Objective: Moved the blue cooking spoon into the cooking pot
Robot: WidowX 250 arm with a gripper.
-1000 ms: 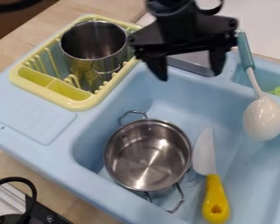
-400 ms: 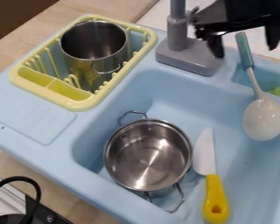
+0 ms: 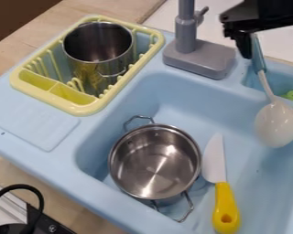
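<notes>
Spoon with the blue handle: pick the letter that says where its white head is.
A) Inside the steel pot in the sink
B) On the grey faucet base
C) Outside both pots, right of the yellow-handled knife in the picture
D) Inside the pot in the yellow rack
C: the head of the spoon shows right of the knife, apart from both the wide pot and the upper-left pot.

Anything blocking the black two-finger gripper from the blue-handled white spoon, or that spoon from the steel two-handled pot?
Gripper to spoon: nothing visible. Spoon to pot: the yellow-handled white-bladed knife lies low between them in the light blue basin; a lifted spoon should likely clear it.
</notes>
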